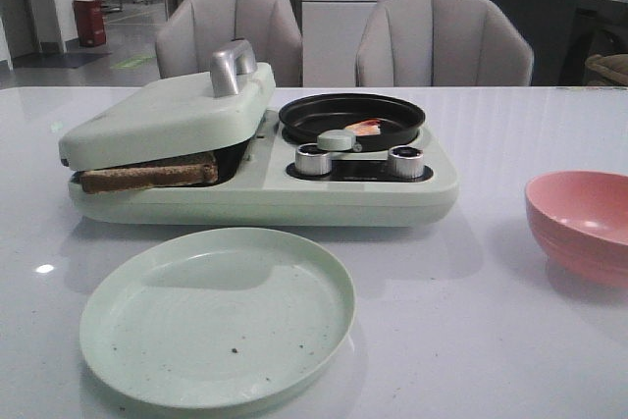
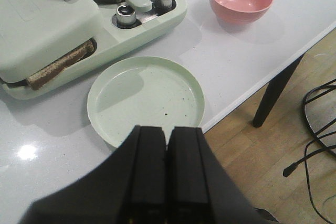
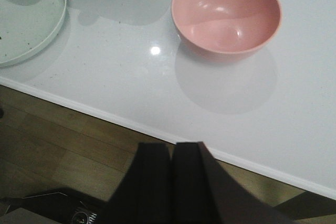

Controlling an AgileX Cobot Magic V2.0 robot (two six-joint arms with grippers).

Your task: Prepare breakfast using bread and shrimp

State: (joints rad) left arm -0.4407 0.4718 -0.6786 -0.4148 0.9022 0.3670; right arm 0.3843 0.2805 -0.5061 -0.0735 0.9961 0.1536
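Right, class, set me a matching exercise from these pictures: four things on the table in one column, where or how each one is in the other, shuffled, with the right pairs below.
Things
1. bread
2. shrimp
3. plate
4. bowl

Places or states
A. in the black pan
B. pink, to the right of the cooker
C. under the shut lid
D. pale green, in front of the cooker

Pairs: 1-C, 2-A, 3-D, 4-B
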